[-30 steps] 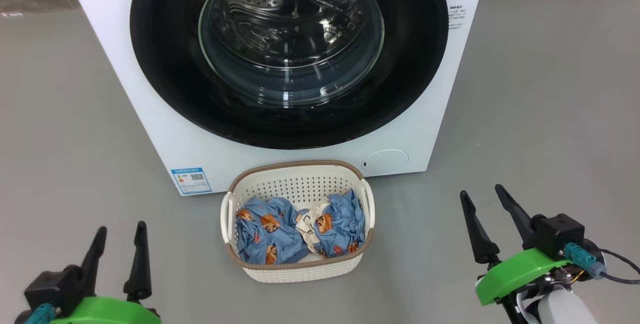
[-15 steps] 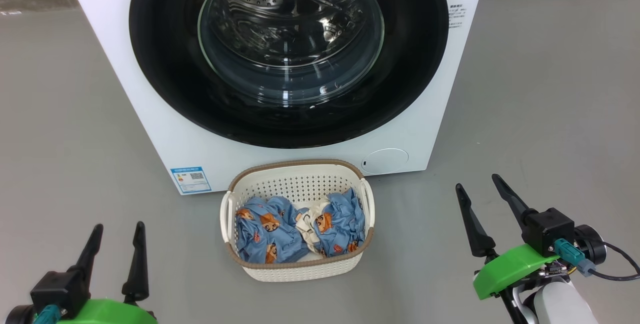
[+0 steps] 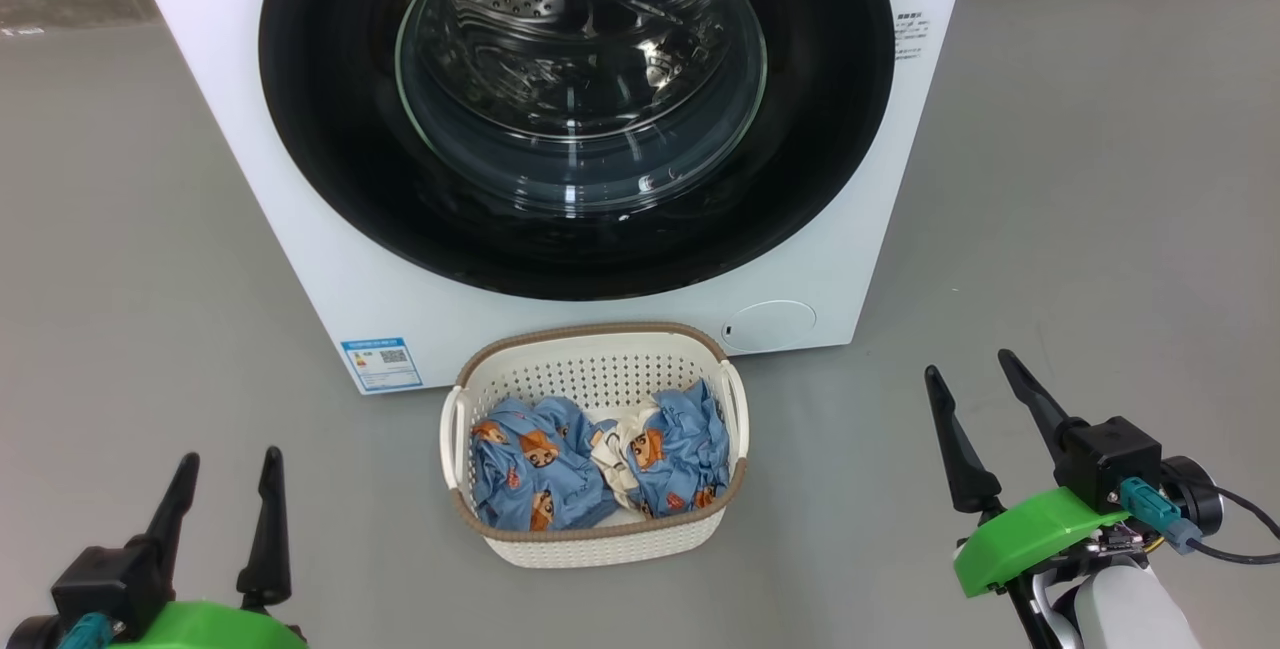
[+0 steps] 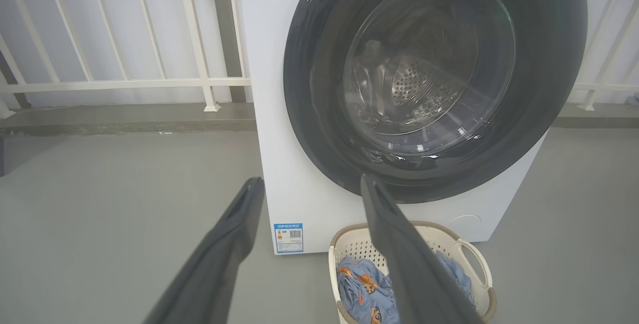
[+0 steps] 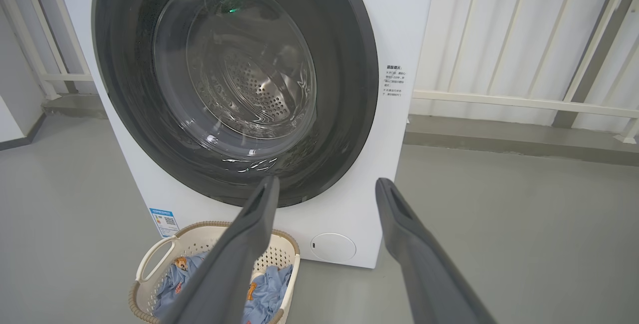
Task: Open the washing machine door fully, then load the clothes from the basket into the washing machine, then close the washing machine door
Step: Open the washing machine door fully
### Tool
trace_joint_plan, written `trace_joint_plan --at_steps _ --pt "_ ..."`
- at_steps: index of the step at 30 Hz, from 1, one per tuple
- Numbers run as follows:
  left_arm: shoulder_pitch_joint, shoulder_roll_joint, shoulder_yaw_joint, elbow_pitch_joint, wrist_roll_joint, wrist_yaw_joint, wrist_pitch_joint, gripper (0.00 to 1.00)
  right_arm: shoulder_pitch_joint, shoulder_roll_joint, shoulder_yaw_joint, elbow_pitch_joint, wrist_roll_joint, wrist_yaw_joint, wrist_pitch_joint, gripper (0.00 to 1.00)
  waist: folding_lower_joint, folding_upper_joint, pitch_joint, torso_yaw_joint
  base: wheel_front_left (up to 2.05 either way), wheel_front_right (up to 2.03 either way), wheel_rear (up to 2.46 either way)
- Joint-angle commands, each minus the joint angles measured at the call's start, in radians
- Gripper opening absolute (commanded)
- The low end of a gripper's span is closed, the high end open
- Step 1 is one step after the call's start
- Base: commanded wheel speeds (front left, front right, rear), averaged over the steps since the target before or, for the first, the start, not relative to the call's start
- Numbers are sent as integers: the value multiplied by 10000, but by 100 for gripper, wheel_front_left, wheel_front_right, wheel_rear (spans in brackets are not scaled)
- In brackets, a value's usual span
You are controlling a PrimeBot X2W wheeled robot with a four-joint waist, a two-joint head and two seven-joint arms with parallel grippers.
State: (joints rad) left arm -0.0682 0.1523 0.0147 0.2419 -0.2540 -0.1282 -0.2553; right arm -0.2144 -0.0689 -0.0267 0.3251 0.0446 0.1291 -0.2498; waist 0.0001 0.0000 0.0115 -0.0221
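Two grippers hover with their jaws spread wide and nothing between them: the left gripper (image 3: 229, 457) at seven o'clock in the head view, the right gripper (image 3: 967, 364) at four o'clock, both well apart from the work. At twelve o'clock the washing machine door (image 3: 580, 69) sits shut flat against the washing machine (image 3: 300, 259). The basket (image 3: 590, 331) stands on the floor (image 3: 150, 279) just in front, at six o'clock from the door, with the clothes (image 3: 540, 469) crumpled inside it.

The door is likely rigid and fairly heavy, with a slippery glossy black rim, and it should resist before it pops free. The rim's outer edge is the place to hook a finger; which side it swings from I cannot tell. The clothes look light and limp, best pinched at a raised fold.
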Motion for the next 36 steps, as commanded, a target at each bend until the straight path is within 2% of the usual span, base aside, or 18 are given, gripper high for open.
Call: trace_joint_plan --at_steps 1,22,36 --pt "-483 206 383 -275 -20 -25 -65 100 -304 8 198 -215 -40 16 -120 100 0 0 -6 -1 0 0 0" --pt "-586 381 236 -224 -59 -25 -65 100 -391 70 67 -286 -22 16 -120 100 0 0 69 -15 5 5 -11" --pt "-674 409 185 -318 -141 -25 -65 100 -338 104 18 -346 34 16 -120 100 0 0 237 56 93 93 -186"
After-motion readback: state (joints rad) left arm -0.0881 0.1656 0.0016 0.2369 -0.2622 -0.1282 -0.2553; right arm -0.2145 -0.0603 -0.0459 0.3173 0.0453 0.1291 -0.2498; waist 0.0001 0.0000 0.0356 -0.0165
